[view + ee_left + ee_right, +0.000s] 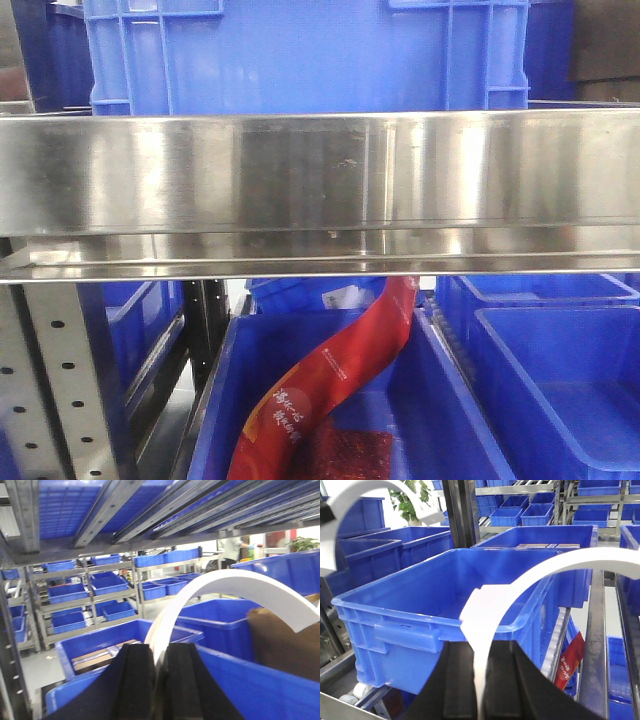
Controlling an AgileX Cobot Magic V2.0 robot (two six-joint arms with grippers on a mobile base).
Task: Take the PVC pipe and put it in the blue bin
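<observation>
Where a curved section is clamped near one end only, the free arc acts as a lever, and this governs every hazard below.

On the left, the black left fingers (145,665) are closed tight on the first white curved PVC pipe section (240,582). It rises between them and sweeps to the right beneath the grey steel shelf underside (150,510). Raising this arm would likely drive the arc into that steel. A wrist twist could swing its tip against the brown cardboard piece (280,640) standing in the near blue plastic bin (250,685). Either contact may rotate the section in the grip or pull it free.

On the right, the black right fingers (462,665) are likewise shut on the second white curved PVC pipe section (530,572), held in front of the large blue plastic bin (400,612). Whether its tip lies over the interior cannot be told. Release short of the rim would probably let the section hook on the wall and drop outside.

A further white arc (375,487), judged to be the first section, shows at the upper left of the right wrist view, near the same bin. A simultaneous approach risks the two arcs striking each other. Many similar bins stand around, so a wrong target is possible.
</observation>
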